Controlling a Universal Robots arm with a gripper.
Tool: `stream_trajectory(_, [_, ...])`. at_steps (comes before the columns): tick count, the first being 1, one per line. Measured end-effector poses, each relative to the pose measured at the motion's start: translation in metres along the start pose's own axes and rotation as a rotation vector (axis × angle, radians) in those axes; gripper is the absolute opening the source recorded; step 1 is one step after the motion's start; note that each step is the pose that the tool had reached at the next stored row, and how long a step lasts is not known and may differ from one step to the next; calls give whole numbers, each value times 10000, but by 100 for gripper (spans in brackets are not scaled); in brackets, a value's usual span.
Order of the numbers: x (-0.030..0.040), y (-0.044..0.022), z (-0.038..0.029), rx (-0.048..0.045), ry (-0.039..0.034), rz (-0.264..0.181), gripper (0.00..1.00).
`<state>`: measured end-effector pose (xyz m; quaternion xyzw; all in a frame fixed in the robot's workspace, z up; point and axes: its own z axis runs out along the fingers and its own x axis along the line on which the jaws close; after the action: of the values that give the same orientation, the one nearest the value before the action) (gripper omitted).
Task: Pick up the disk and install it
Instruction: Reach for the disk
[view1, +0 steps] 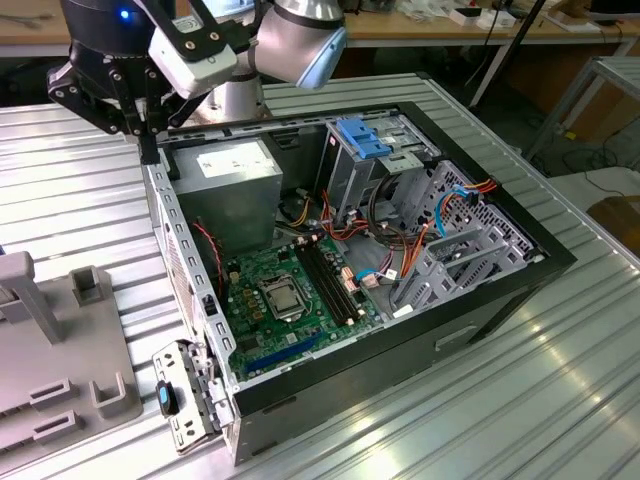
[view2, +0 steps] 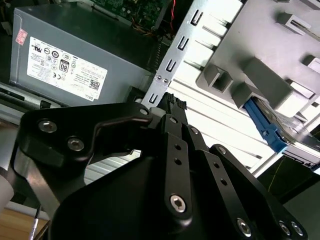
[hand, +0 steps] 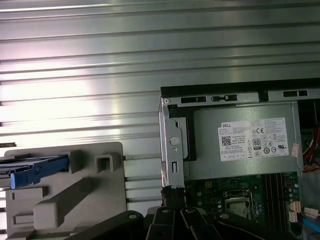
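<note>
**Ribbed metal table: gripper at the case's corner, disk in its fixture**

The ribbed metal table (view1: 520, 400) fills my working area, with workbenches and cabling behind it. An open computer case (view1: 500, 290) lies on it with its inside facing up.

The gripper (view1: 148, 148) hangs over the case's corner beside the power supply (view1: 235, 180). Its tip is just above the perforated side wall (view1: 178, 250). In both wrist views I see the fingers (view2: 170, 102) pressed together with nothing between them.

The disk (hand: 37, 169) sits in a slot of the grey plastic fixture (hand: 75, 200), its blue carrier rail facing outward. The fixture rests on the table to the exterior view's left of the case, well apart from the gripper. In the second wrist view the disk (view2: 267, 129) lies edge-on in the fixture, its metal body behind the rail.

Between the case wall and the fixture I see a strip of table and a silver metal bracket sticking out at the case's corner. The fixture's raised posts stand around the disk's slot.

Inside the case, the motherboard (view1: 290, 290) lies flat near the middle. The drive cage (view1: 365, 150), with a pale blue latch (view1: 362, 135) on top, stands at the far side. Orange and red wires (view1: 395, 240) and blue data cables (view1: 450, 205) cross the space between the cage and a tilted metal bracket (view1: 450, 260).
</note>
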<state>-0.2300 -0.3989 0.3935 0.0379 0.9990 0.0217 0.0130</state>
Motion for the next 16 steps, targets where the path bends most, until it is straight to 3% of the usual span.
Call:
stream_trajectory(2, [43, -3, -1, 0, 0, 0, 11])
stream_trajectory(4, [129, -10, -3, 0, 0, 1, 11])
stream_trajectory(16, [348, -26, -9, -1, -1, 0, 11])
